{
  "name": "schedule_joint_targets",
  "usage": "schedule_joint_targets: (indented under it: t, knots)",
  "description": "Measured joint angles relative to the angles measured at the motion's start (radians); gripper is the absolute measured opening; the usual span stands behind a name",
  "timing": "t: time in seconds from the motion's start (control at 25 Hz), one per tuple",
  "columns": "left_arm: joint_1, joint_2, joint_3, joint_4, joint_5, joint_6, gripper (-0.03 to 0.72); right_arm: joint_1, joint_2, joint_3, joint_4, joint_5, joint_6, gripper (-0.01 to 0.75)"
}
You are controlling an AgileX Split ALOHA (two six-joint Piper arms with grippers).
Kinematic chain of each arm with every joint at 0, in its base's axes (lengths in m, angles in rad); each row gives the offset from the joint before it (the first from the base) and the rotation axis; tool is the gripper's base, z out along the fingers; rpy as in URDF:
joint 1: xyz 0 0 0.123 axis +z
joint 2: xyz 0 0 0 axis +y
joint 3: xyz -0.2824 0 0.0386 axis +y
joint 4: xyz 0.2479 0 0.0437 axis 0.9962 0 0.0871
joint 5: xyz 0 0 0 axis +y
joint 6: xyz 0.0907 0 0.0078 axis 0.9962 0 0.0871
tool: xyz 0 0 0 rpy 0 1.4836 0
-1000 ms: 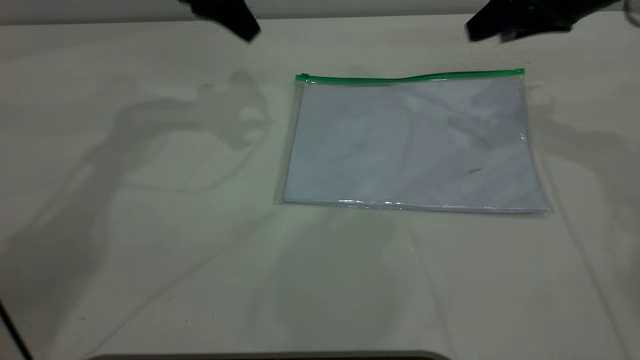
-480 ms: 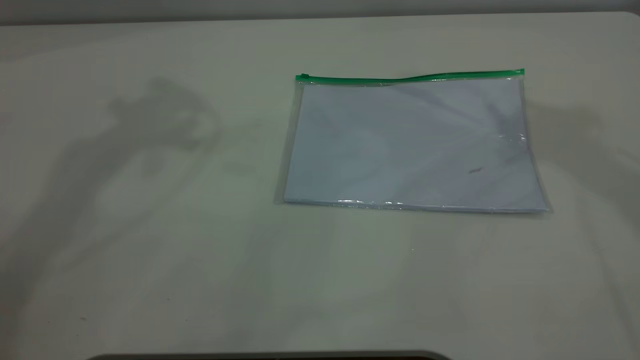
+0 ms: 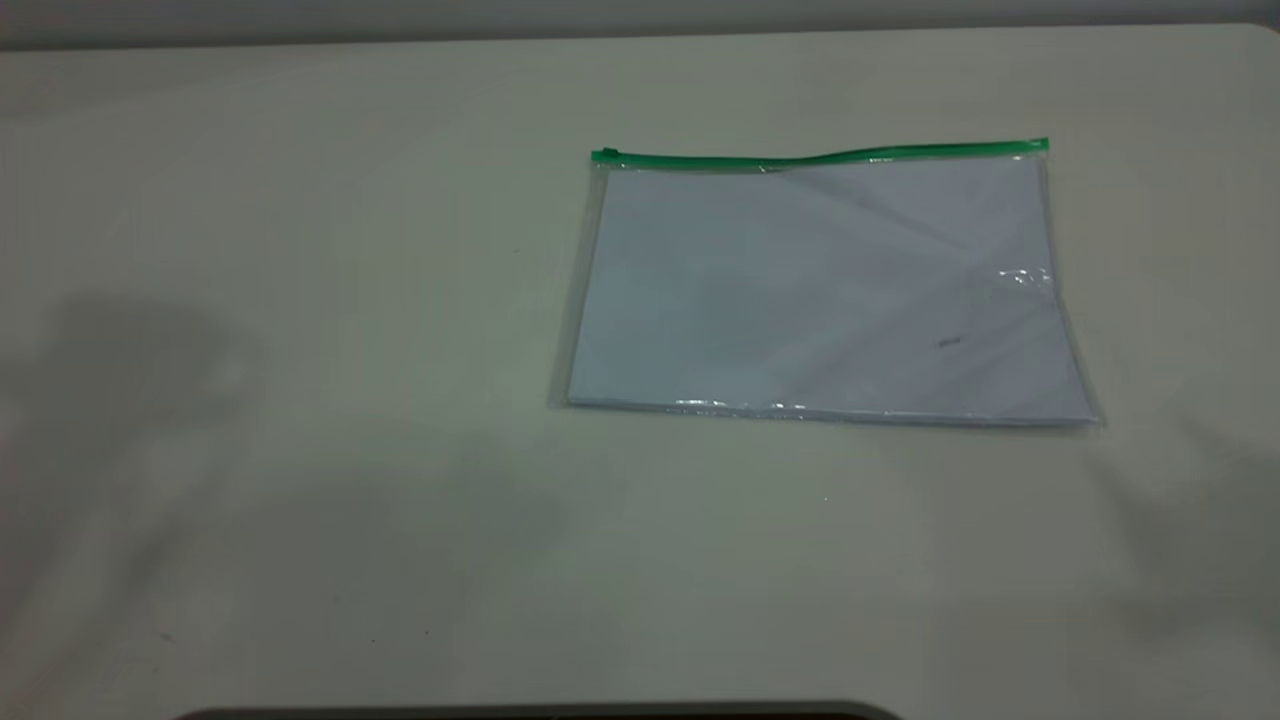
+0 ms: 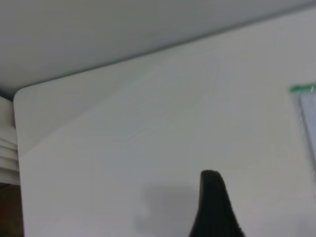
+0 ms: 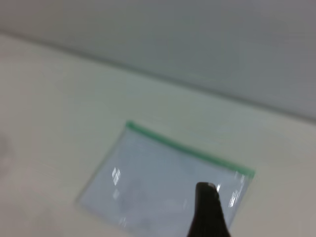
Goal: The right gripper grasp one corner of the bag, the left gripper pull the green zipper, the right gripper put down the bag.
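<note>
The bag (image 3: 825, 290) lies flat on the table, right of centre, clear with white paper inside. Its green zipper (image 3: 820, 155) runs along the far edge, with the slider tab (image 3: 605, 154) at the left end. Neither gripper shows in the exterior view. In the left wrist view my left gripper (image 4: 211, 178) hangs above bare table, well apart from the bag's corner (image 4: 310, 116) and the zipper end (image 4: 302, 89). In the right wrist view my right gripper (image 5: 207, 190) hovers high above the bag (image 5: 148, 182), near the zipper's (image 5: 190, 150) end corner. Both hold nothing.
The pale table (image 3: 300, 400) spreads around the bag, with faint arm shadows at the left and right. Its far edge meets a grey wall. The table's corner (image 4: 19, 94) shows in the left wrist view.
Both arms, seen at the top edge one second ago, have left the exterior view. Their shadows have slid outward and faded. The bag has not moved.
</note>
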Motion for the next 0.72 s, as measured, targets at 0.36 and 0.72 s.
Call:
schedule_joint_targets:
  t: [0.36,0.72]
  knots:
    - [0.0,-0.315,0.317,0.001,0.0,-0.03,0.58,0.0,-0.282,0.204,-0.012,0.117,0.035,0.591]
    - [0.0,-0.811,0.77,0.002,0.0,-0.031,0.58,0.0,-0.657,0.527,-0.021,0.16,0.039,0.591]
